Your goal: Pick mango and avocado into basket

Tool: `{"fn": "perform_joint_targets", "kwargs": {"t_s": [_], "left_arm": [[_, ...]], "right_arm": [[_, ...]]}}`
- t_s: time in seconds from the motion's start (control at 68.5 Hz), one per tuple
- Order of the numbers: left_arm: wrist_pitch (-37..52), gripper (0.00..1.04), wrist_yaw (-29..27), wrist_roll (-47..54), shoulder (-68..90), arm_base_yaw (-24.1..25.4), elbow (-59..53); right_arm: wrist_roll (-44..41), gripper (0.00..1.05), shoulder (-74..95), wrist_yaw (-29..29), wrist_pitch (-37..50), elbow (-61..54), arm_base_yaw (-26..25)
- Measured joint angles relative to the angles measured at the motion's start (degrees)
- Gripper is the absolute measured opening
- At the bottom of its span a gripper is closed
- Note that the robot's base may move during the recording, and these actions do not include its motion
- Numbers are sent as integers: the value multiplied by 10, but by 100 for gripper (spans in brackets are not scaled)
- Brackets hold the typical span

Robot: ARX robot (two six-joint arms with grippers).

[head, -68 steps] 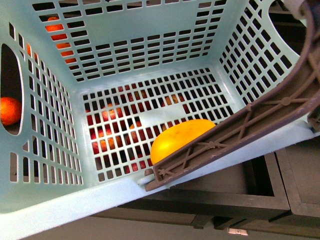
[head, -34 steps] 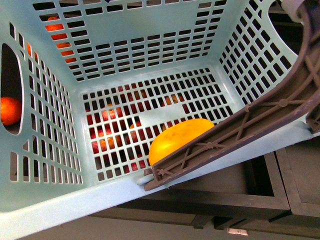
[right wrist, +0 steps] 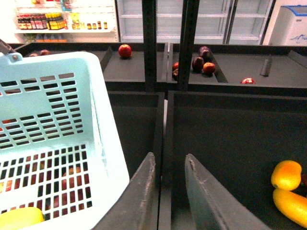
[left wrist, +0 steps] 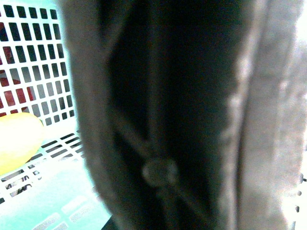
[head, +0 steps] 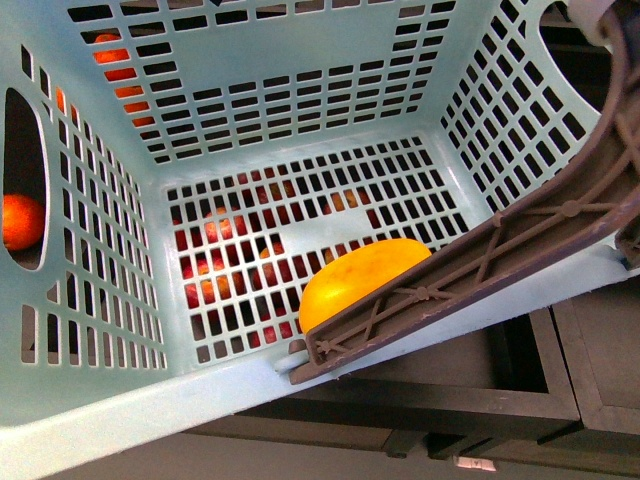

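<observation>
mango point(head: 362, 278) lies flat in basket point(head: 300, 90) near corner, long axis along near wall | brown handle point(head: 480, 262) covers its lower edge | right gripper point(right wrist: 170, 160) jaws slightly apart, empty | left gripper jaws: cannot tell, view blurred

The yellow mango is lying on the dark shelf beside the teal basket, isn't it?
Not quite. The mango is lying inside the teal basket, not beside it. It rests on the slotted floor near the front wall, partly hidden by the brown handle. The front view shows this.
</observation>
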Motion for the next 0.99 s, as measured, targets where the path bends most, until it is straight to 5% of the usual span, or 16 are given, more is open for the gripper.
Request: {"fn": "perform_joint_targets", "kwargs": {"t_s": [0.423,0.993], "left_arm": [[0,13,0,0,0,0,0],[0,13,-5,1,0,-1,0]], "right_arm": [[1,98,0,0,0,0,0],[0,96,-2,2,0,-1,0]]}}
